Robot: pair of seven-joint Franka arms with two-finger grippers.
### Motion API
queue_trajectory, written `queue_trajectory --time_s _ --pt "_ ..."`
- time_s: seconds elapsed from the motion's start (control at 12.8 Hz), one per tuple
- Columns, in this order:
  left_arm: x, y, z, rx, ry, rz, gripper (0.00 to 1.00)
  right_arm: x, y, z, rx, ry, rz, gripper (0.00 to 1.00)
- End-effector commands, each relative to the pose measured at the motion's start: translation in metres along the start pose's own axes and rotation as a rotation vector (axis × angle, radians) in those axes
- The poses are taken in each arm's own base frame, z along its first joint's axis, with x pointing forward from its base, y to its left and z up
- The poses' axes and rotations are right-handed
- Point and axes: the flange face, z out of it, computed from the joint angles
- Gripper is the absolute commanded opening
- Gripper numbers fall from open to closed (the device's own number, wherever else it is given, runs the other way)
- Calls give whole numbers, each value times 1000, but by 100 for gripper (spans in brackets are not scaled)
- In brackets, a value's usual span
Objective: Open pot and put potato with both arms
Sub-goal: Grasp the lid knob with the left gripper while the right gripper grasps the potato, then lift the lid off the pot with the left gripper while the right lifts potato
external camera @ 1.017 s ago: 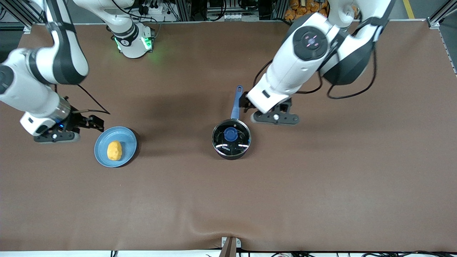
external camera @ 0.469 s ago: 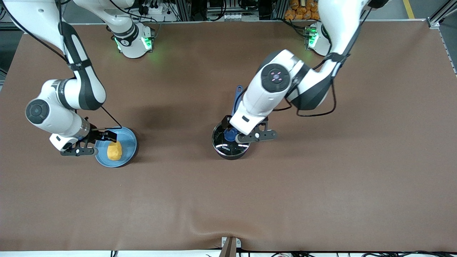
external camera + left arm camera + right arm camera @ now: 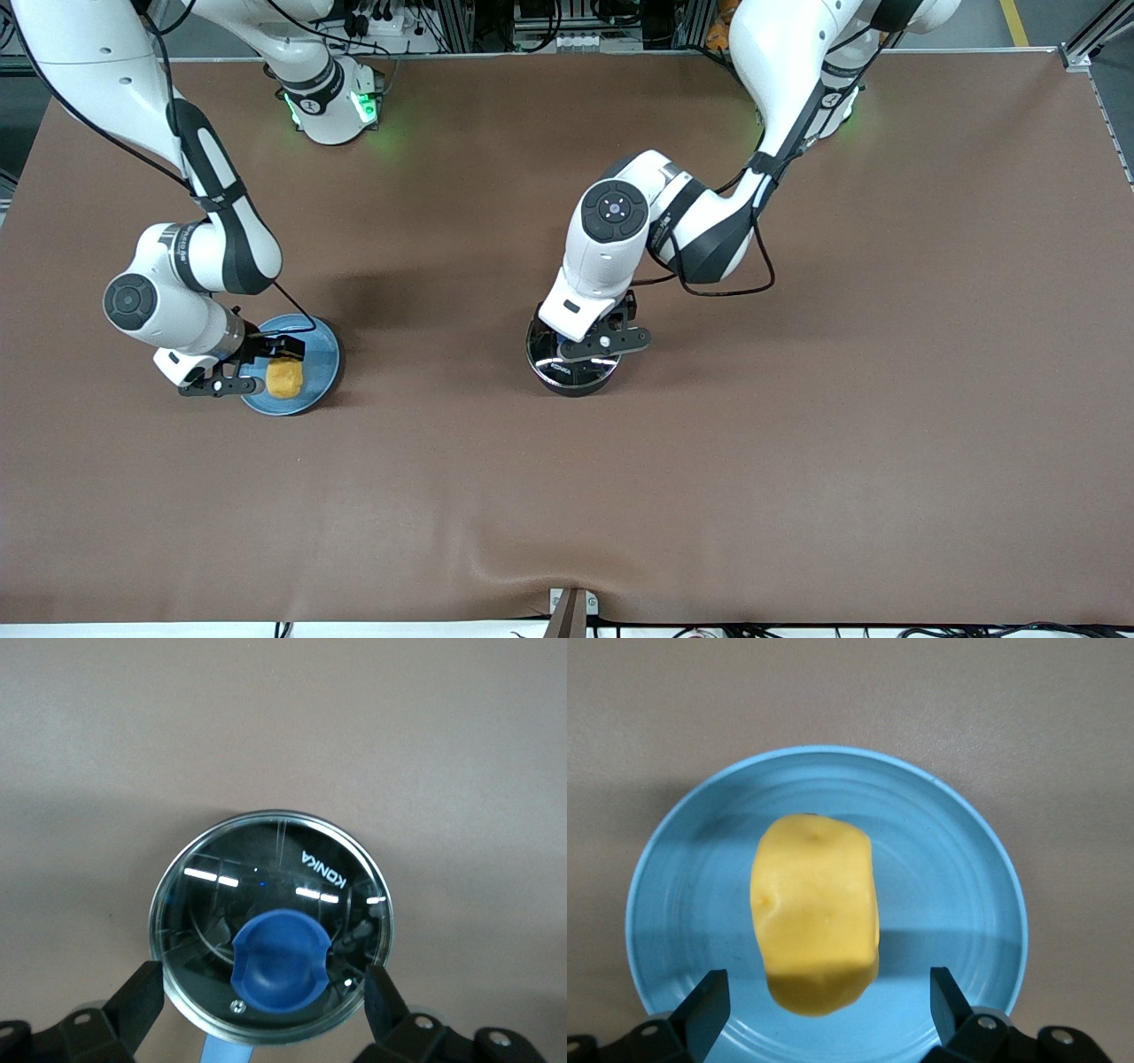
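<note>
Judging by its clear glass and metal rim, the lid point(image 3: 271, 939) is taken to be stiff, smooth and breakable, so the blue knob point(image 3: 280, 960) at its middle is the place to be gripped, squarely and without tilt. The pot point(image 3: 573, 360) stands closed on the bench point(image 3: 797, 443), about midway between the two ends, its long blue handle largely hidden under the arm in the front view. The left pincer point(image 3: 266, 994) is held over the lid with its fingers point(image 3: 135, 996) spread wide apart, one to each side of the knob and clear of it.

The potato point(image 3: 815, 912) is judged light and firm, rounded and possibly slick; it would best be taken across its narrower waist. It lies on a blue plate point(image 3: 957, 859) toward the right arm's end of the bench. The right pincer point(image 3: 826, 994) is set above it, fingers point(image 3: 704, 998) apart and not yet touching it.

The word KONKA point(image 3: 324, 871) is printed in white on the glass. No other writing can be read.
</note>
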Motion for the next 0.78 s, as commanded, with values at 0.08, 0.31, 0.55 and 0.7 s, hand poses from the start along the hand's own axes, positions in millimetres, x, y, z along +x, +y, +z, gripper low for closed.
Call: queue_trajectory --time_s 0.08,0.31,0.55,0.7 --pt "6 4 5 -3 31 -13 100 5 0 15 7 17 -17 100" --pt "2 6 20 8 21 -6 100 5 0 18 6 20 -20 42" --pt "-7 10 35 28 14 14 100 6 -2 17 6 20 -22 0" --pt "-9 10 37 37 20 27 100 5 -3 15 6 16 -23 0"
